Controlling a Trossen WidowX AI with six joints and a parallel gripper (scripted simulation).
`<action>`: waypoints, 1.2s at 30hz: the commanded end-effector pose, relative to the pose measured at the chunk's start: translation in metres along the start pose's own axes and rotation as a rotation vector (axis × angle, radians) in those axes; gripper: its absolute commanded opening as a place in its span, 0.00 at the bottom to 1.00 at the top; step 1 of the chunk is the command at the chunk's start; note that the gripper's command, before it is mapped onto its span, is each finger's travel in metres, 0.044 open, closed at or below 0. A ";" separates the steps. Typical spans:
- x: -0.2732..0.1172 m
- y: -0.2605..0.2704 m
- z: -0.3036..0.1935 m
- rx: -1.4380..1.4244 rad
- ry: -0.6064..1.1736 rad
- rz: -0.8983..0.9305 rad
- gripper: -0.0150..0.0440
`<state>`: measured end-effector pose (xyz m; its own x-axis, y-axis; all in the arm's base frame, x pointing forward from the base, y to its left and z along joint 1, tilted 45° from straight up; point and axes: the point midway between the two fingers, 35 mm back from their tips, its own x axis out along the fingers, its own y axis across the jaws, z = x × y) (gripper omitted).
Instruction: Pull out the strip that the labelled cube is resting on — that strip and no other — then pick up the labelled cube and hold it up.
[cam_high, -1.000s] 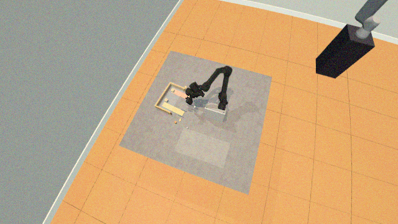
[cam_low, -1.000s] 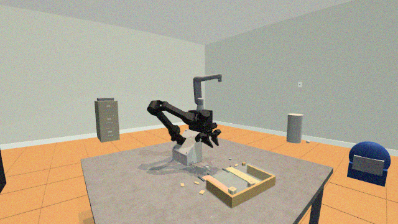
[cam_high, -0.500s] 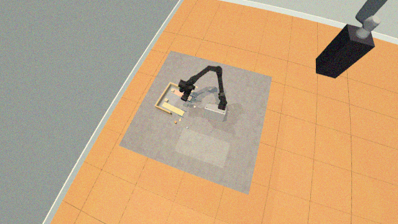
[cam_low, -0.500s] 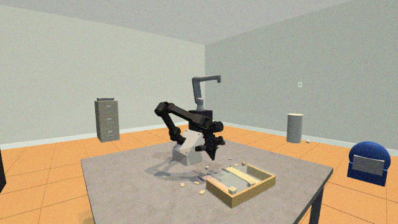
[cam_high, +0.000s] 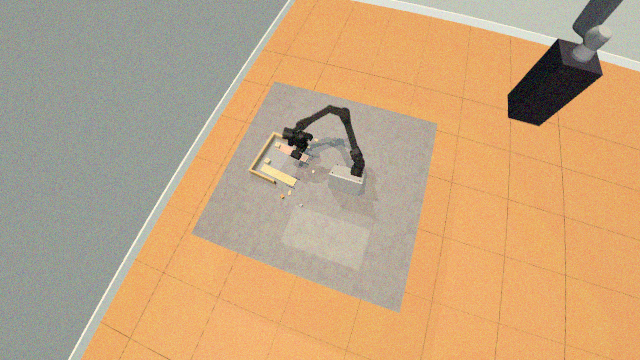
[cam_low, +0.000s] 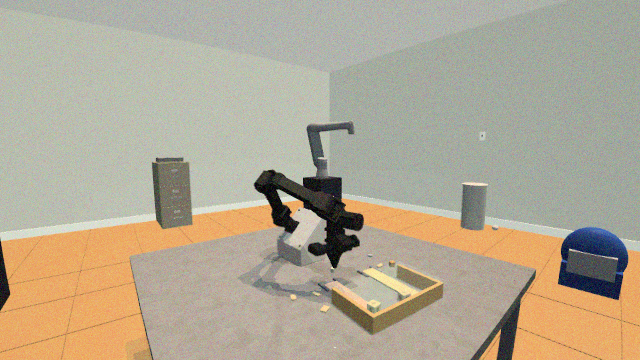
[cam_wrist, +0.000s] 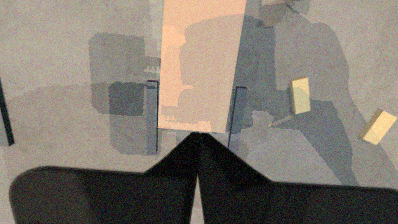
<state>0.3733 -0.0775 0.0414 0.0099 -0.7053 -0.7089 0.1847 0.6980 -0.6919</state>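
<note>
Strips: we count two in the wooden tray, a yellow strip and a pink strip.
Pink strip: its near end lies just ahead of our gripper tips.
Gripper: clenched, nothing between its fingers.
Cubes: two; we cannot tell which is labelled.
Loose blocks: two beside the pink strip.

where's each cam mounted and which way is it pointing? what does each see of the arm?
Top: high overhead, tilted down at the grey table; whole black arm visible.
Exterior: room level beyond the table, facing the three-walled wooden tray; whole arm and shut gripper visible.
Wrist: on the gripper, looking down at the near end of the pink strip; only the closed black fingers show.
Shared: the pink strip shows in all three.
</note>
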 end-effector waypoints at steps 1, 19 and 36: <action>0.008 0.001 0.000 0.001 0.009 0.003 0.25; 0.037 0.001 0.001 0.001 0.009 0.003 0.25; 0.065 0.000 0.000 0.001 0.008 0.000 0.25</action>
<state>0.3767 -0.1194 0.0012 0.0103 -0.7047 -0.7094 0.1940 0.6974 -0.6900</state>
